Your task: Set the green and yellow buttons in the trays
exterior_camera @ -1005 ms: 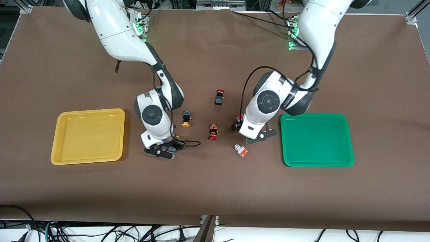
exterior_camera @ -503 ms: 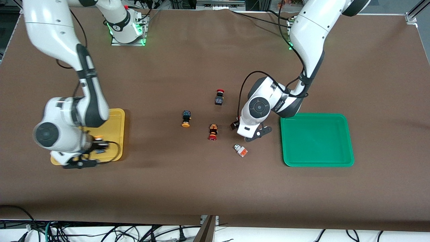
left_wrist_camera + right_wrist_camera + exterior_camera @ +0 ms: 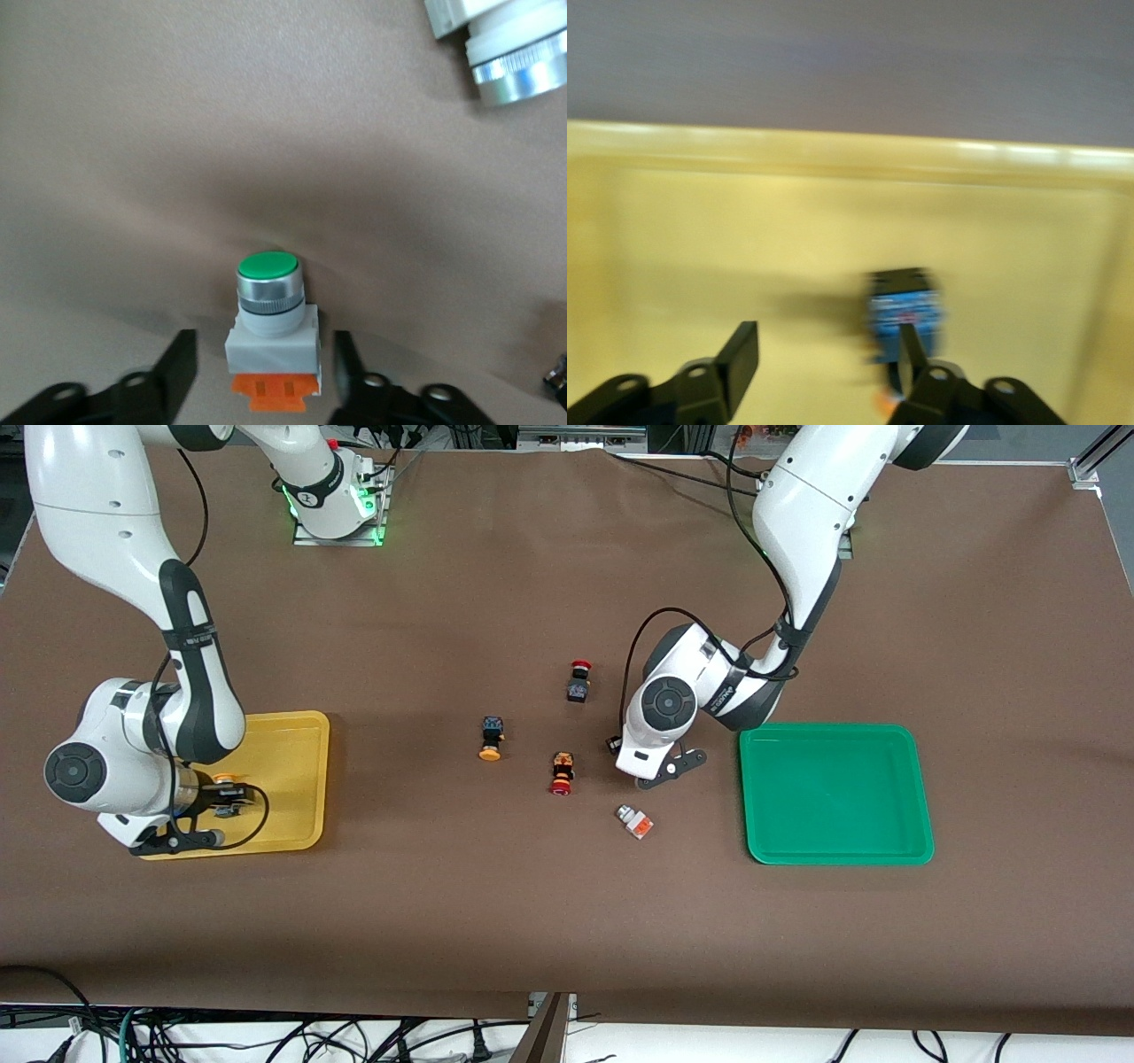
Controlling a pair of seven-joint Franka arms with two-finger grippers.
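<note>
My right gripper (image 3: 223,804) is open, low over the yellow tray (image 3: 288,779). A yellow button (image 3: 902,310) with a blue-black body lies in the tray beside one fingertip (image 3: 911,354); its orange cap shows in the front view (image 3: 225,780). My left gripper (image 3: 263,352) is open, low over the table beside the green tray (image 3: 833,797). It straddles a green button (image 3: 270,319) with a white body and orange block, a gap on each side. A second green button (image 3: 634,821) and a second yellow button (image 3: 490,738) lie on the table.
Two red-capped black switches lie mid-table, one (image 3: 578,680) farther from the front camera and one (image 3: 561,772) beside my left gripper. The second green button's silver ring shows in a corner of the left wrist view (image 3: 514,62).
My right arm swung from mid-table to the yellow tray with a yellow button, and its fingers now stand open. My left gripper shifted slightly away from the green tray.
</note>
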